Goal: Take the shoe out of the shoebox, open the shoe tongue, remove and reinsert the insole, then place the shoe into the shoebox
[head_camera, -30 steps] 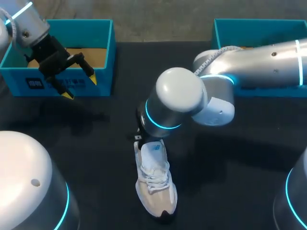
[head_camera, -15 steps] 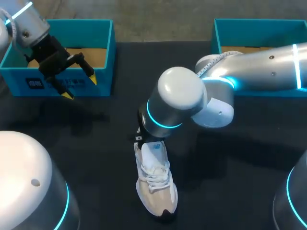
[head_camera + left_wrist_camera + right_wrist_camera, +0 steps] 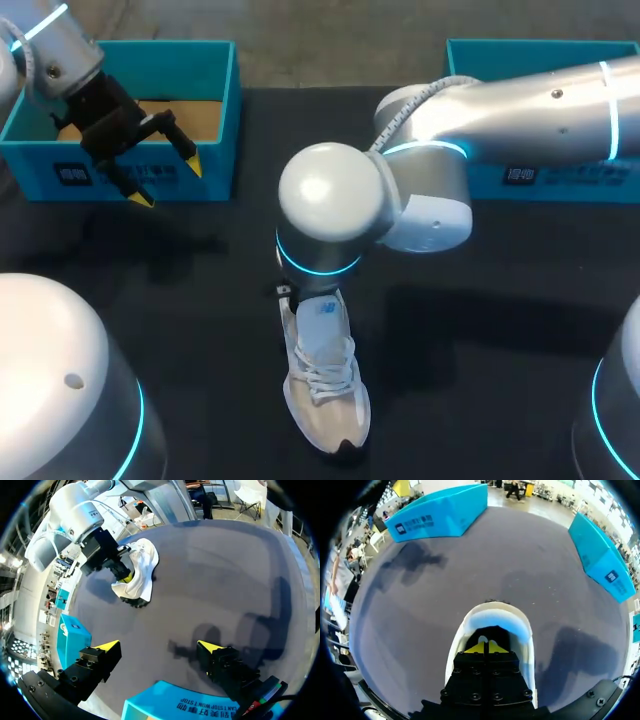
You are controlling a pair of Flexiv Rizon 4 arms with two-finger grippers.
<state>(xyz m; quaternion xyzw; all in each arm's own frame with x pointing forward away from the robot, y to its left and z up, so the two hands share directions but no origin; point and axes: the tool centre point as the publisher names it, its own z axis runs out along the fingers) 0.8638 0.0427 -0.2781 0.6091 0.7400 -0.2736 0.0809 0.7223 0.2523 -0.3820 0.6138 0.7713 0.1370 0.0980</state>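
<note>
The shoe point(image 3: 325, 385) stands on its sole on the table point(image 3: 200, 300), outside both boxes. Its collar rings the right gripper point(image 3: 484, 647), whose yellow tips are pressed together down inside, with the heel rim just ahead. Whether they pinch the insole is hidden. If this is the insole pull, draw up slowly and stop if the shoe lifts too. The left gripper point(image 3: 166, 181), spread wide and empty, hangs well apart beside the left shoebox point(image 3: 225, 120); it could pin the toe.
</note>
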